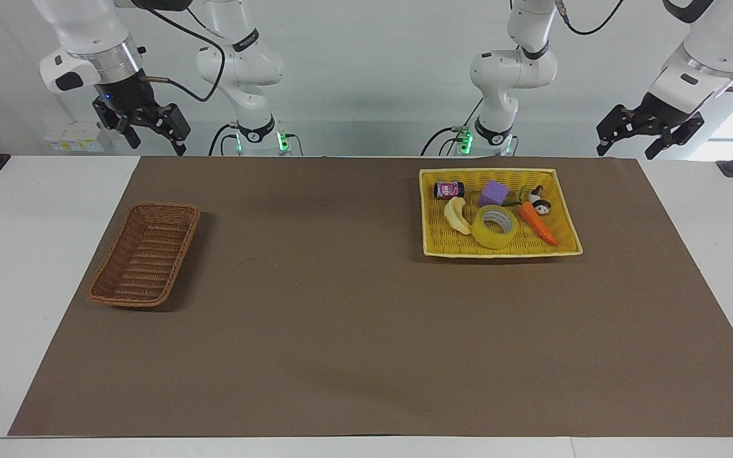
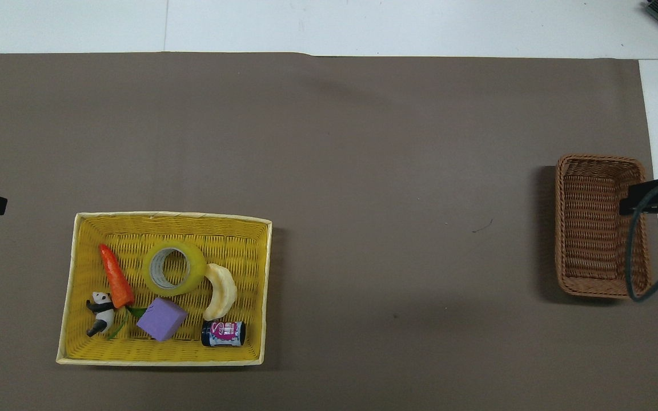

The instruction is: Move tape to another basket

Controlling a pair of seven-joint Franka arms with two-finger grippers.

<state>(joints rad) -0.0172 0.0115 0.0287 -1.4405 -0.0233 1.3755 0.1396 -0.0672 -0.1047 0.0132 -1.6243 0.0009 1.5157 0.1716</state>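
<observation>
Facing view showed the left gripper (image 1: 649, 136) and right gripper (image 1: 151, 132) raised near the robots' table edge, fingers spread, holding nothing. Farther out, the tape (image 1: 494, 227) lay in the yellow basket (image 1: 500, 250); the brown basket (image 1: 144, 253) sat well apart.

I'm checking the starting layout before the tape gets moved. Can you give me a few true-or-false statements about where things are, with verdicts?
1. The tape lies in the yellow basket. True.
2. The brown basket holds a carrot. False: it holds nothing; the carrot is in the yellow basket.
3. The left gripper grips the tape. False: it hangs open in the air, holding nothing.
4. The right gripper is open. True.
5. The banana-shaped piece lies beside the tape. True.
</observation>
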